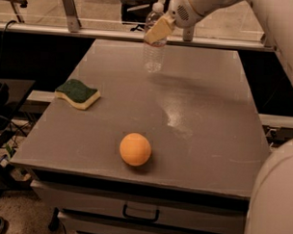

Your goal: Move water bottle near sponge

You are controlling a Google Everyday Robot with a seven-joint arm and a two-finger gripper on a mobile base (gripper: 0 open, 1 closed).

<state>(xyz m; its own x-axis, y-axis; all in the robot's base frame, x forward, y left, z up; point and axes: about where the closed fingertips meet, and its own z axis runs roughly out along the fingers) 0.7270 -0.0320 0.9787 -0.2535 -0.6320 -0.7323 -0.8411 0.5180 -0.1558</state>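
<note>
- Gripper (pixel 153 36) is hanging over the far edge of the table (pixel 209 116), top centre. Its tan fingers (pixel 160 28) are closing on the shoulder of the water bottle (pixel 153 56), just below the white cap. The white arm (pixel 201 6) is reaching in from the upper right.
- Carpeted floor (pixel 17 215) is showing at the lower left, beside the table, with dark clutter lying on it.
- Sponge (pixel 78 93) is lying near the table's left edge, green scrub side up over yellow foam, well apart from the bottle.
- Orange ball (pixel 135 149) is sitting near the front edge, apart from both sponge and bottle.
- Drawer handle (pixel 140 216) is showing dark on the cabinet front under the tabletop.
- Water bottle is hanging upright in that grip at the far side of the table. Whether its base is touching the surface cannot be told. Its label writing is too small to read, and its fill cannot be told.
- Grey tabletop is catching a pale glare right of centre.
- Metal rail (pixel 91 33) is running across behind the table.
- White robot body (pixel 274 200) is filling the right edge.
</note>
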